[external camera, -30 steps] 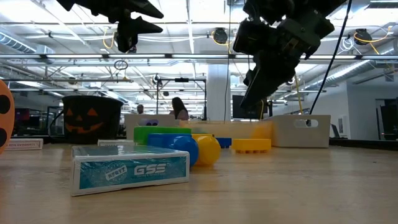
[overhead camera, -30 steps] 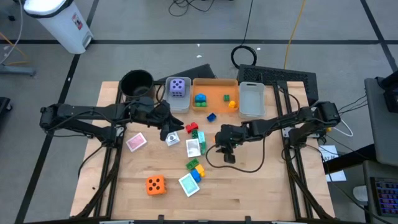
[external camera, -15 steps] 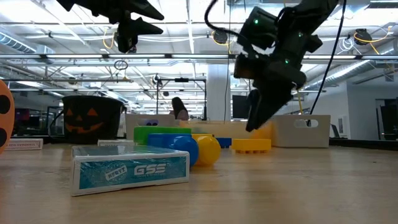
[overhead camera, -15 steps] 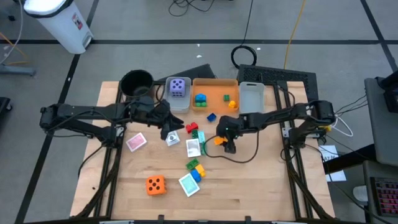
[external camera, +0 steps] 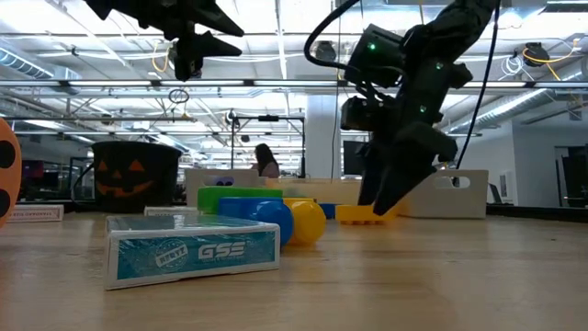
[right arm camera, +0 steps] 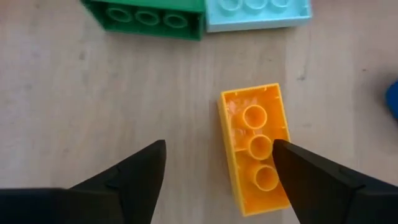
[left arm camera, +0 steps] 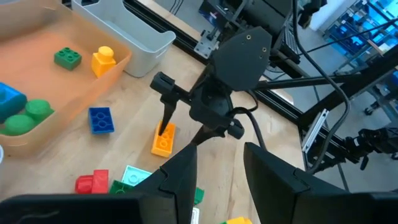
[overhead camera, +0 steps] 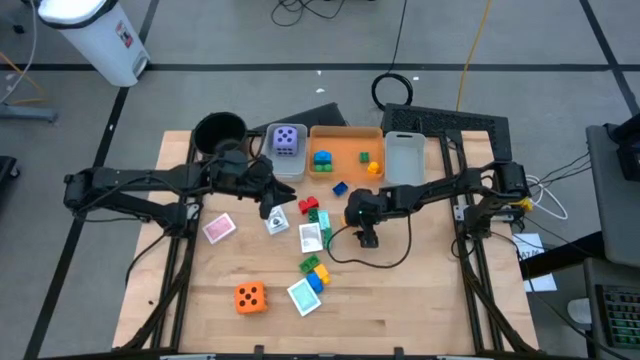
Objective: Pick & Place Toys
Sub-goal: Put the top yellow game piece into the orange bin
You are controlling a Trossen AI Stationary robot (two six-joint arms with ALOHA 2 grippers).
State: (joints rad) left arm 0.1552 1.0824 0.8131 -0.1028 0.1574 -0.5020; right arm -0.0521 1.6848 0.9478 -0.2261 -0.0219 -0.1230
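The right gripper has its jaws spread, grasping nothing. The orange-yellow brick lies hollow side up, just inside one finger – light, rigid, slick; best pinched across its long flat sides.

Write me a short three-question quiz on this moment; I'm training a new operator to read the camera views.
1. True or false: the right gripper is already shut on the yellow brick.
2. Which bin holds the purple die? A) the orange bin B) the grey bin beside the black pot C) the grey bin at the far right
3. Fill in: the orange die lies on the bare ____.

Key
1. False: its fingers stand open, one right next to the brick, which lies flat on the table.
2. B.
3. Table, near the front edge, outside every bin.
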